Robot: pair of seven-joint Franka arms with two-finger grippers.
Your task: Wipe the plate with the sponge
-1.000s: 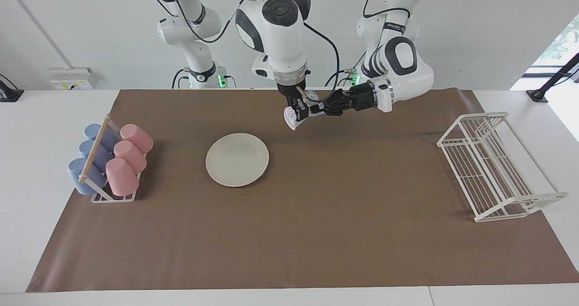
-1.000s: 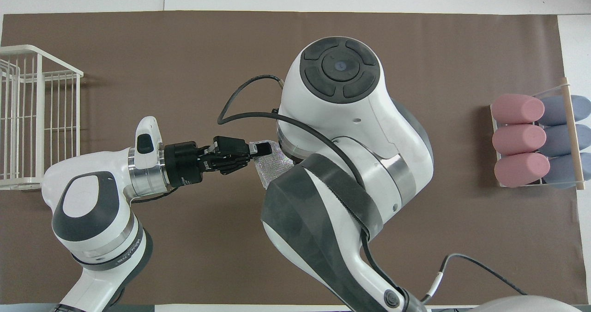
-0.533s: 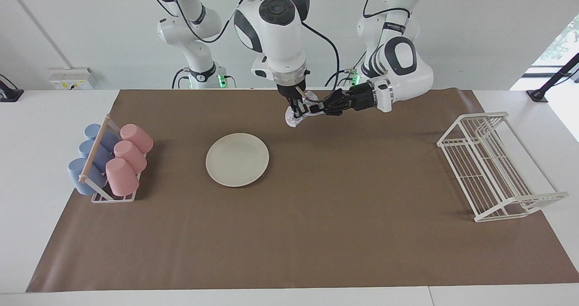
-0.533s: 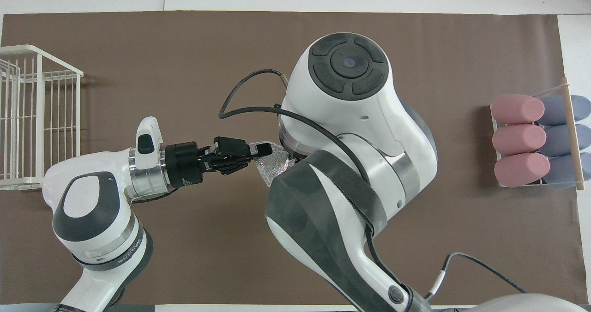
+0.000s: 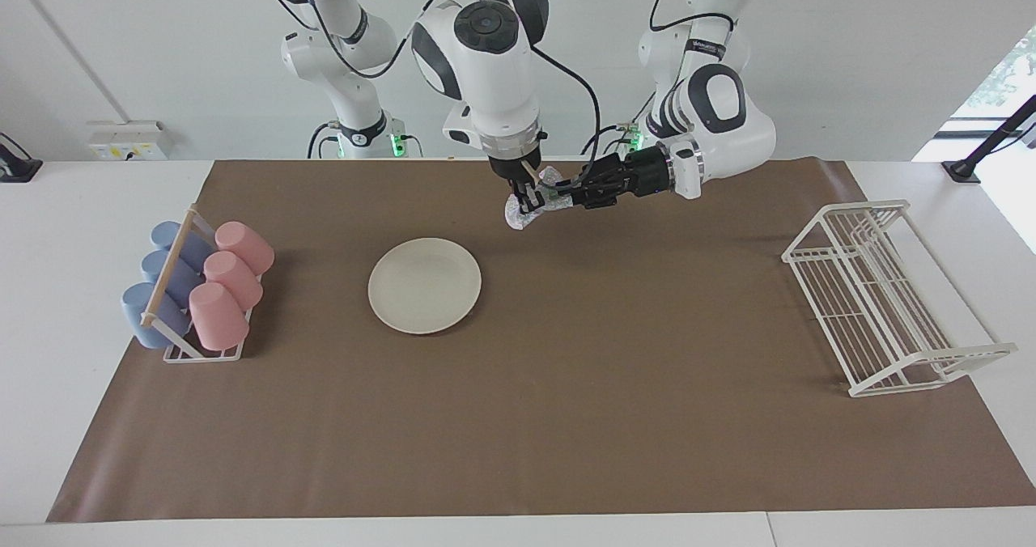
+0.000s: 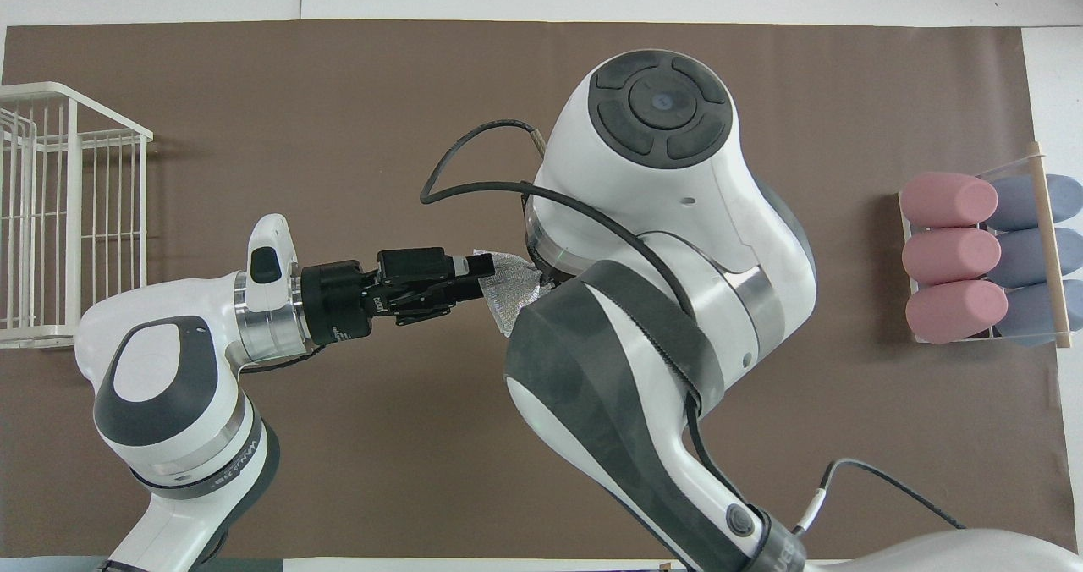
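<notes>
The cream-white plate (image 5: pixel 424 285) lies flat on the brown mat, toward the right arm's end; the right arm hides it in the overhead view. The silvery sponge (image 5: pixel 520 212) hangs in the air over the mat near the robots and also shows in the overhead view (image 6: pixel 510 288). My right gripper (image 5: pixel 527 202) points down and is shut on the sponge. My left gripper (image 5: pixel 557 194) reaches in level from the left arm's side, and its fingertips (image 6: pixel 484 264) are opening at the sponge's edge. Both grippers are off to the side of the plate, not over it.
A rack of pink and blue cups (image 5: pixel 197 286) stands at the right arm's end of the mat (image 6: pixel 981 255). A white wire dish rack (image 5: pixel 886 296) stands at the left arm's end (image 6: pixel 68 217).
Both grippers and the sponge between them have hardly moved. The plate has not moved.
</notes>
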